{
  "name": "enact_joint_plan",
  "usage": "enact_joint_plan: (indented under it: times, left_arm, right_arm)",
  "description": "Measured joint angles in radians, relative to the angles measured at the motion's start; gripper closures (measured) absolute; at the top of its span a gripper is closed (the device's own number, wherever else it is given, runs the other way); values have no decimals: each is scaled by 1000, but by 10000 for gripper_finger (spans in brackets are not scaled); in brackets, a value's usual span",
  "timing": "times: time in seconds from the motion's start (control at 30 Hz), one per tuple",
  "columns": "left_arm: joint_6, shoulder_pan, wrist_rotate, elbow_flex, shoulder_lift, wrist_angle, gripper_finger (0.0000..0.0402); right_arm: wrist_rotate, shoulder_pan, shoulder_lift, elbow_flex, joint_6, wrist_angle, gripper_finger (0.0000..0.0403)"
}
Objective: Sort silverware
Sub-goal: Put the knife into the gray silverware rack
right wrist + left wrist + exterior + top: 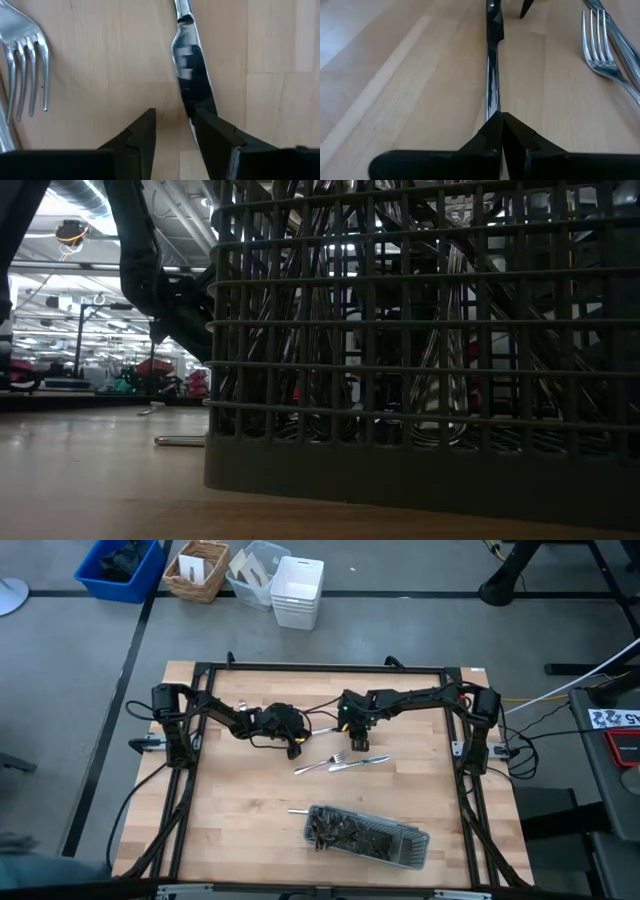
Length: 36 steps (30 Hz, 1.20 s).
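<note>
Counted two knives [492,75], one fork [322,762] and two other loose pieces, plus one mesh tray [415,852] full.

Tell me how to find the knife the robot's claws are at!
Find the wooden table, then the two dark arms meeting near its middle. The knife lies flat between them: the left claw is shut on one end and the open right claw is at the blade end. The fork and another piece lie loose nearer the grey tray, untouched.

Wooden table [240,810]; knives [493,75], fork [322,763], mesh tray [366,833] on it.
</note>
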Motion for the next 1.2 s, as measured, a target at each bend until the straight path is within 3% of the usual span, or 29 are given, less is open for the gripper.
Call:
enact_joint_plan:
  times: [0.3,0.57,0.93,1.2]
  left_arm:
    - [3,0,0,-2,4,66,400]
    - [161,-1,2,-2,4,104,396]
    - [148,-1,9,-1,2,106,274]
    - [145,-1,10,0,2,72,263]
  right_arm:
    - [-31,1,1,0,0,1,267]
    - [-40,2,2,-1,0,22,267]
    - [-53,2,4,-3,0,98,267]
    - [-52,2,4,-1,0,100,267]
